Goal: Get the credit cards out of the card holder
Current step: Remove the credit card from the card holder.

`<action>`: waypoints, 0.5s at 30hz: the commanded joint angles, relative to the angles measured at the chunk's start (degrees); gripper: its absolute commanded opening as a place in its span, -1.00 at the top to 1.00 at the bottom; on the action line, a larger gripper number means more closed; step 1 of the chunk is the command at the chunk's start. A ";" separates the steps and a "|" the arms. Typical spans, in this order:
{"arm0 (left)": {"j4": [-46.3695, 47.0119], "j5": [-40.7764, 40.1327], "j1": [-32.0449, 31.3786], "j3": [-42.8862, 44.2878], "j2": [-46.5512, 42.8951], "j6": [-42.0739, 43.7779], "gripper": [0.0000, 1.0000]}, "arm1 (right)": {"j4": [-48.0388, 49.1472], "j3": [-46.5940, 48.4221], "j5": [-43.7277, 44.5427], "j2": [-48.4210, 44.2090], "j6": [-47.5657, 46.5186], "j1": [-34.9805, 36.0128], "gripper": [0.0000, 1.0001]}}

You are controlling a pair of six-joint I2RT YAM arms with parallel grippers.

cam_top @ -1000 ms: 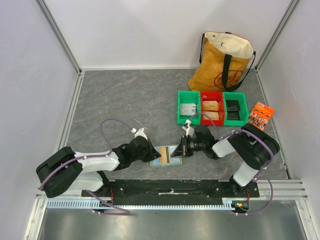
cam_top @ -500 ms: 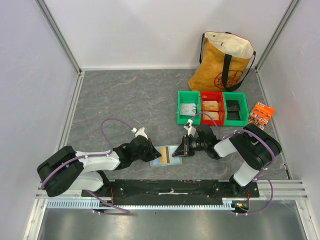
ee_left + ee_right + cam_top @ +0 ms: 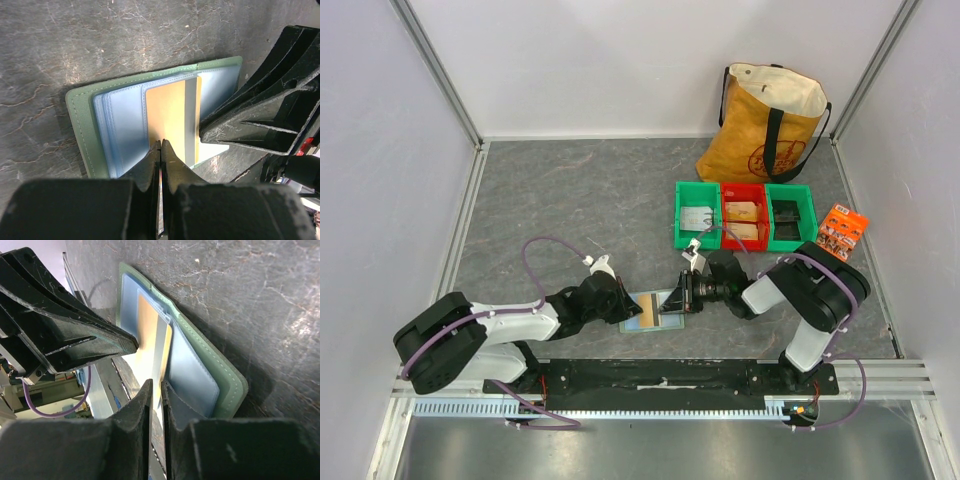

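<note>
— Where is the card holder (image 3: 120, 127) sitting?

— I'm seeing it lying open and flat on the grey table (image 3: 570, 200), close to the near edge. It's lying between my two arms and well apart from the row of bins (image 3: 745, 215).

— What is your left gripper (image 3: 160, 145) doing?

— It's pressing its jaws fully together. The tips are resting on the middle of the open holder, right where the tan-gold card (image 3: 167, 117) is showing. I'm not managing to tell whether a pocket panel is pinched between them or nothing at all.

— And the right gripper (image 3: 156, 386)?

— It's facing the holder from the opposite side. Its fingers are standing only a sliver apart, and the card's edge is running into that gap. I'm reading it as gripping the tan-gold card.

— How is the card lying?

— It's lying flat over the light blue panels. I'm not able to say how far out of its pocket it is sitting.

— Are the grippers touching each other?

— They're sitting near each other over the holder, but apart.
</note>
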 commanded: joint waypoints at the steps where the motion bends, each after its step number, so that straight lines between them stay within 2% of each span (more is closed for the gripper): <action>1: -8.19 -1.12 0.00 -1.95 0.97 1.44 0.92 | 3.08 1.07 0.80 0.98 0.25 0.38 0.66; 5: -7.92 -1.30 0.00 -2.57 0.18 1.18 0.92 | 2.46 1.16 1.07 1.50 -0.54 0.38 0.69; 11: -7.48 -0.86 0.00 -2.66 0.09 0.92 0.92 | -0.87 1.33 3.35 1.15 -2.03 0.47 0.53; 15: -6.96 -0.51 0.00 -2.74 0.00 0.74 0.92 | -4.48 1.69 5.46 0.01 -3.70 0.64 0.51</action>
